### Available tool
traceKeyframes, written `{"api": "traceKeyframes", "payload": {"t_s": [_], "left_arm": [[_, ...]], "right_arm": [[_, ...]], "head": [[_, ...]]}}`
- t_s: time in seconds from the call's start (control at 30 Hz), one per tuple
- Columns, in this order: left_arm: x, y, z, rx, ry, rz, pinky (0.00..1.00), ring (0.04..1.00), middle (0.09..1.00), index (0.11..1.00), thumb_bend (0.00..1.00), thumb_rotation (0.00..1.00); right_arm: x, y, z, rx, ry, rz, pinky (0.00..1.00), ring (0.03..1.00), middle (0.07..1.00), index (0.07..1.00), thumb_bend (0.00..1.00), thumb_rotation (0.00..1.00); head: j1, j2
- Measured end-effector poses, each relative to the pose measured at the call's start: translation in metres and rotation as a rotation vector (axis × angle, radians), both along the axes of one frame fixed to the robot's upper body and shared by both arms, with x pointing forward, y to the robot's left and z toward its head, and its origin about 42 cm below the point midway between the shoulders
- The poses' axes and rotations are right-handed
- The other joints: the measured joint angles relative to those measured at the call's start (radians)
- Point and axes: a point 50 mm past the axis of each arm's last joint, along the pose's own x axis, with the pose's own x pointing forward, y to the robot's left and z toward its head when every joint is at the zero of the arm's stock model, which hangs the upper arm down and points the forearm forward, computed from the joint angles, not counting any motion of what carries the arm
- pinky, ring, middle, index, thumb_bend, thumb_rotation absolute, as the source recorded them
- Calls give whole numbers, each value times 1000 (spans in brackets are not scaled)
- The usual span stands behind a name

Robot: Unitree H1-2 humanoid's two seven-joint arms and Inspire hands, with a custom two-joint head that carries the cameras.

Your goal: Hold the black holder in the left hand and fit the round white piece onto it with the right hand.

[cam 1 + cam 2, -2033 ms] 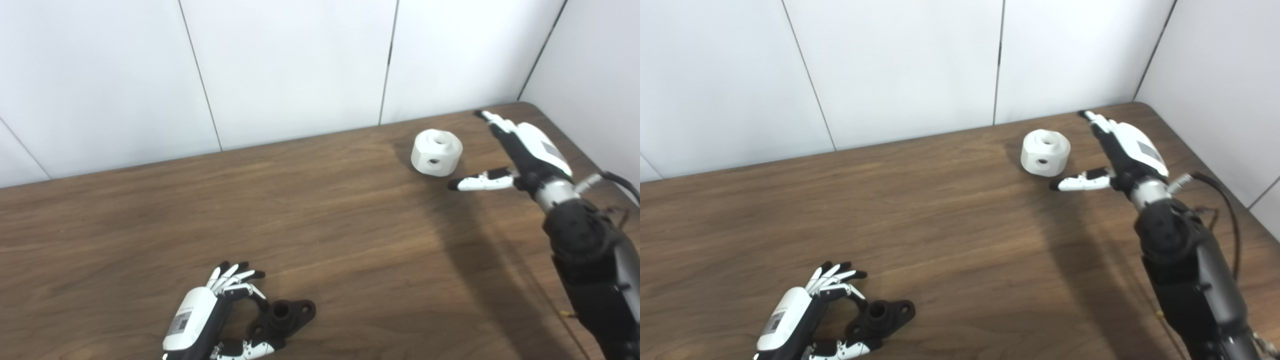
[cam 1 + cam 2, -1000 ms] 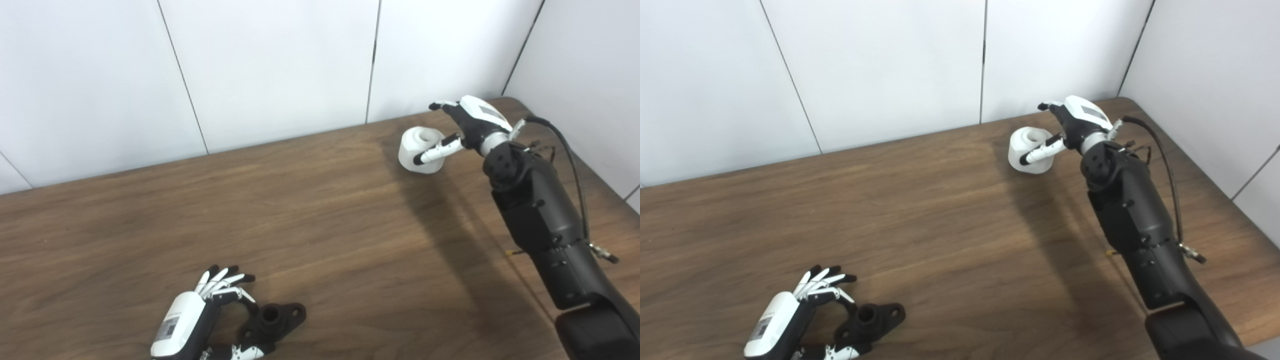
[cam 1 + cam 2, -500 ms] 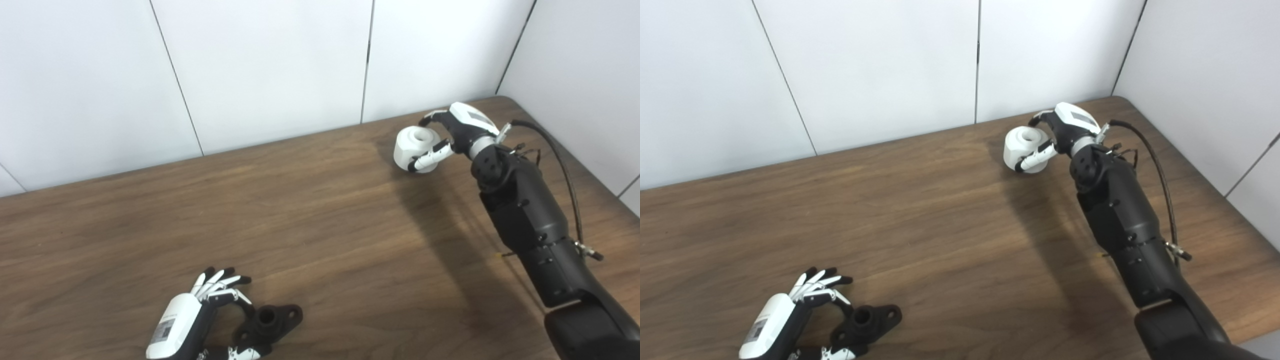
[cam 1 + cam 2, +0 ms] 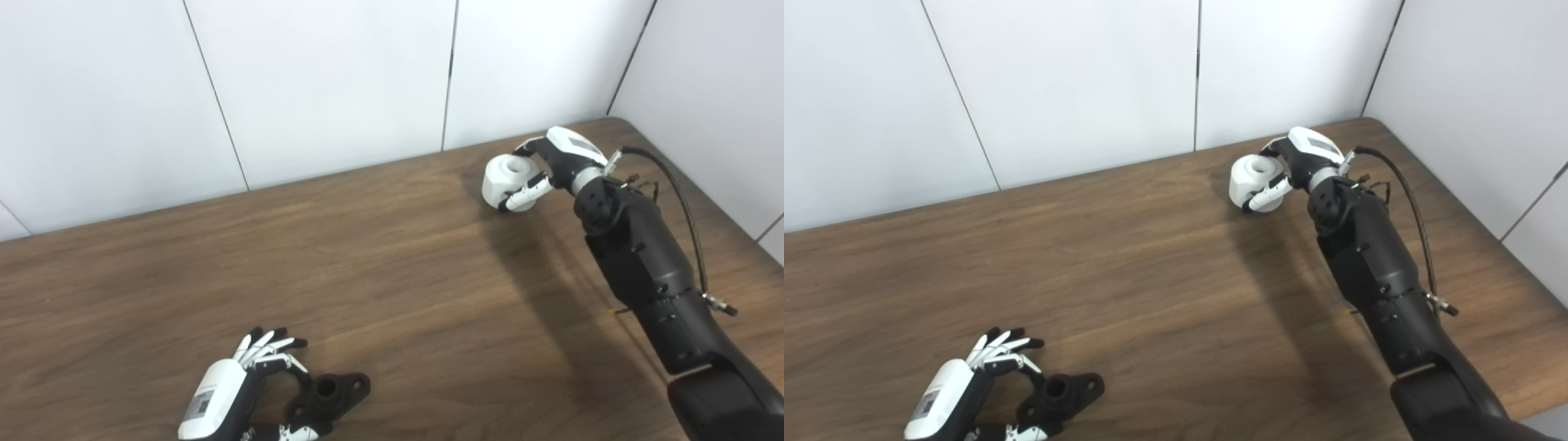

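The black holder [image 4: 331, 392] lies flat on the brown table [image 4: 392, 269] at the near left. My left hand [image 4: 228, 392] rests beside it, open, with fingers behind the holder's left end and thumb in front. The holder lies on the table between them. The round white piece [image 4: 503, 179], a short cylinder with a hole on top, sits at the far right of the table. My right hand [image 4: 554, 160] is shut on it, fingers curled over its far side and thumb across its front. Both also show in the right eye view: the holder [image 4: 1062, 392] and the white piece [image 4: 1247, 176].
White wall panels stand behind the table and along its right side. The table's far right corner [image 4: 618, 122] is just behind my right hand. A black cable [image 4: 683, 208] loops off my right forearm. Bare wood lies between the two hands.
My right hand moved left to the white piece and closed its fingers and thumb around it. The camera shifted a little. My left hand and the holder stayed put.
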Motion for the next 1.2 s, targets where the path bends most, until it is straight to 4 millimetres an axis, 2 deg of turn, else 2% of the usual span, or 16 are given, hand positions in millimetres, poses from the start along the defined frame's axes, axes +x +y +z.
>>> {"api": "traceKeyframes", "payload": {"t_s": [0.3, 0.73, 0.8, 0.87, 0.93, 1.2], "left_arm": [[0, 0, 0, 0, 0, 1, 1000, 913, 819, 485, 521, 46], [-2, 2, 1, 1, 2, 8, 1000, 919, 823, 485, 521, 46], [-2, 2, 1, 2, 4, 7, 1000, 919, 823, 485, 521, 46], [-2, 2, 1, 2, 4, 7, 1000, 919, 823, 485, 521, 46], [-2, 2, 1, 2, 4, 8, 1000, 919, 823, 485, 521, 46], [-2, 2, 2, 4, 5, 8, 1000, 918, 824, 485, 521, 46]], "right_arm": [[0, 0, 1, 8, -3, 6, 871, 970, 844, 714, 761, 268], [2, 3, 2, 11, -6, 21, 854, 961, 838, 665, 701, 215], [2, 2, 3, -2, -3, 24, 839, 955, 832, 622, 692, 194], [2, 0, 4, -14, -1, 26, 823, 957, 853, 524, 562, 160], [2, 1, 4, -24, 0, 31, 822, 957, 860, 502, 531, 152], [2, 2, 5, -63, -9, 52, 838, 952, 859, 490, 516, 143]], "head": [[8, 5], [9, 14], [9, 14], [9, 14], [9, 14], [14, 20]]}}
